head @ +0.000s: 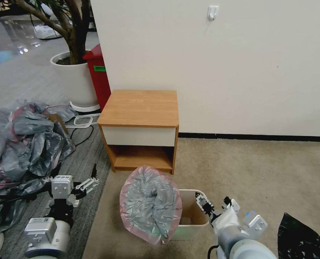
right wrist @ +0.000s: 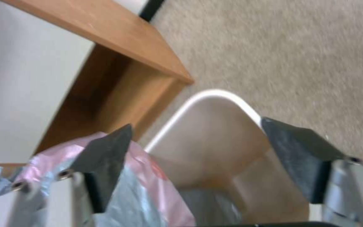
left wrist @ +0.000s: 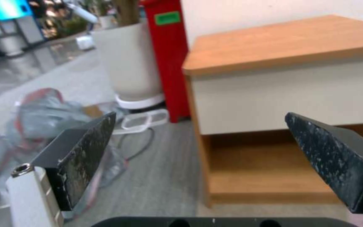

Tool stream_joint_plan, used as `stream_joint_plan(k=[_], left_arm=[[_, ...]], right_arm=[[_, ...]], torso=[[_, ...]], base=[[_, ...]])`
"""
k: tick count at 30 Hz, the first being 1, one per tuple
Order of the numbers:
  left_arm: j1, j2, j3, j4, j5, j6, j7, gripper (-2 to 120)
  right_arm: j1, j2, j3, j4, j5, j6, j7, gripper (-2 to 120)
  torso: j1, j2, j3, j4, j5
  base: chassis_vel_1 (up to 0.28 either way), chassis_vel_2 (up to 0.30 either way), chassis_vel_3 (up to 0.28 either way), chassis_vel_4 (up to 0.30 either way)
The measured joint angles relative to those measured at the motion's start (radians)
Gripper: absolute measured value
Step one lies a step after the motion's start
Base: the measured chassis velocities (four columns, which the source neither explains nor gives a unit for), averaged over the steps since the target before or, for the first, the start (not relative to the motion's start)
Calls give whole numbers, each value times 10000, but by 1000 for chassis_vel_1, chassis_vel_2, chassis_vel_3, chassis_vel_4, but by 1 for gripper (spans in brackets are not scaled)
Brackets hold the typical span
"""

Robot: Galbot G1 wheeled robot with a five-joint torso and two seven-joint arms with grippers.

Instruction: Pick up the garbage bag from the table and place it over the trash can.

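Nearest the robot, the right gripper hangs over the trash can, its jaws spread wide w/ nothing between them; the wrist view looks between its dark fingers down into the cream bin, pink-edged plastic beside one finger. On the robot's left, the left gripper is held high over the grey floor strip, fingers apart and empty, pointing toward the nightstand; its pads frame the drawer front and lower shelf in the wrist view. The garbage bag, grey and crinkly w/ a pinkish rim, is draped over the bin's left side and bulges up above the rim, while the bin's right half stands uncovered, inside visible. A black bag lies on the carpet at the robot's right. To the left, a heap of grey-pink bags spreads across the floor. Just behind the bin stands the table, top bare, against a white wall. Farther back, beside the table, are a red bin and a white planter holding a tree.
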Motion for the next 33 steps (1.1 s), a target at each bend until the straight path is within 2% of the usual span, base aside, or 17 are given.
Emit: stream_joint_plan(k=[1, 5, 12, 17, 23, 24, 29, 31, 33], left_arm=[[0, 0, 0, 0, 0, 0, 0, 100], [-95, 257, 477, 0, 94, 233, 373, 100], [-341, 703, 1204, 20, 94, 492, 576, 100], [-886, 1007, 1945, 658, 148, 534, 581, 100], [-1496, 1005, 3010, 1769, 527, 535, 580, 100], [-1496, 1005, 3010, 1769, 527, 535, 580, 100], [-1831, 970, 3440, 2355, 561, 567, 559, 100], [-1959, 909, 3739, 2723, 561, 634, 461, 97], [-1968, 900, 3805, 2782, 562, 646, 418, 97]], right_arm=[[0, 0, 0, 0, 0, 0, 0, 83], [47, -6, 221, 282, 213, -52, -136, 99], [61, 2, 386, 253, 325, -69, -164, 100], [101, 67, 732, 368, 622, -188, -168, 100], [94, 97, 1278, 410, 679, -280, -313, 100], [94, 97, 1278, 410, 679, -280, -313, 100], [91, 184, 1739, 413, 663, -409, -813, 100], [56, 278, 2161, 365, 440, -502, -1640, 100], [44, 290, 2229, 354, 363, -506, -1794, 100]], torso=[[0, 0, 0, 0, 0], [0, 0, 0, 0, 1], [0, 0, 0, 0, 2], [0, -1, 0, -1, 2], [0, -1, 1, -1, 1], [0, -1, 1, -1, 1], [0, 0, 0, -1, 2], [0, -1, 1, -1, 2], [0, -1, 0, -1, 2]], base=[[0, 0, 0, 0], [0, 0, 0, 0], [0, 0, 0, 0], [0, 0, 0, 0], [0, 0, 0, 0], [0, 0, 0, 0], [0, 0, 0, 0], [0, 0, 0, 0], [0, 0, 0, 0]])
